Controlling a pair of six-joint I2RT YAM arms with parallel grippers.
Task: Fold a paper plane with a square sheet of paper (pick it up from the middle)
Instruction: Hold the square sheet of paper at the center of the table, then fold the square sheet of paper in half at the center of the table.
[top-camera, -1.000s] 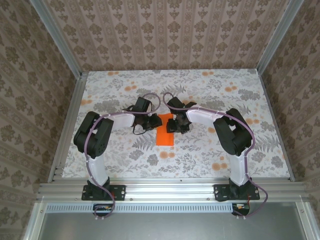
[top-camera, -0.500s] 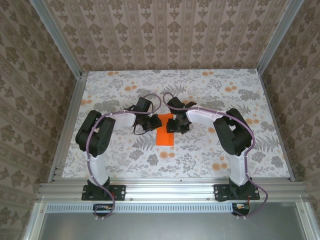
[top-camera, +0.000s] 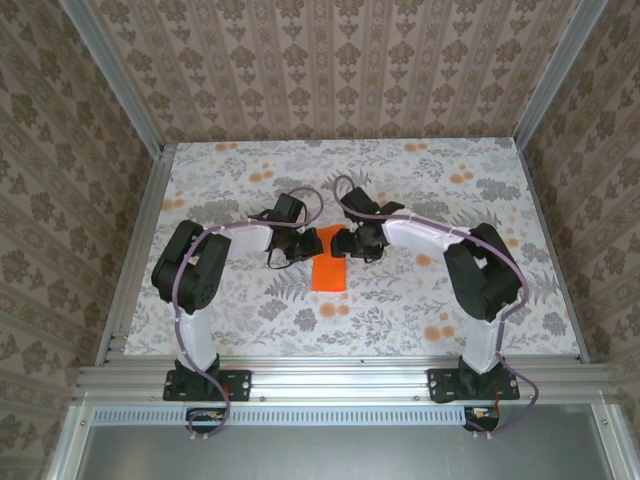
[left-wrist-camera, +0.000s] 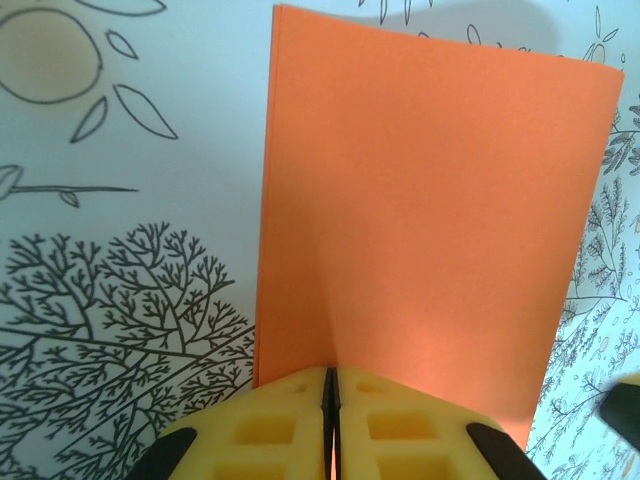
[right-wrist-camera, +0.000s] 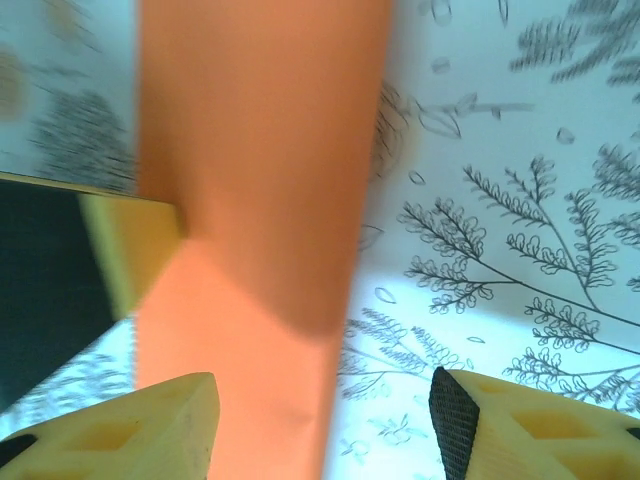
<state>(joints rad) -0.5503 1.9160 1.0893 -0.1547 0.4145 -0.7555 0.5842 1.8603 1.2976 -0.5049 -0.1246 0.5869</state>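
Note:
The square sheet of paper (top-camera: 328, 264), bright orange, lies on the flowered tablecloth folded into a long rectangle; no paper plane shape is in view. My left gripper (top-camera: 301, 246) is at its left edge. In the left wrist view the paper (left-wrist-camera: 430, 200) lies flat under the left gripper (left-wrist-camera: 331, 378), whose yellow jaws are shut on its near edge. My right gripper (top-camera: 353, 243) hovers over the paper's far right part. In the right wrist view the right gripper (right-wrist-camera: 325, 415) is open, one fingertip (right-wrist-camera: 190, 405) over the orange paper (right-wrist-camera: 260, 180), the other over bare cloth.
The tablecloth (top-camera: 420, 300) covers the table, ringed by an aluminium frame (top-camera: 330, 378) and patterned walls. Both arms bend inward and meet at mid-table. In the right wrist view a yellow and black part of the left gripper (right-wrist-camera: 120, 250) sits close beside the paper.
The right gripper has opened wider and let the paper go, and its arm has shifted a little to the right. The left gripper has closed tighter on the paper's edge.

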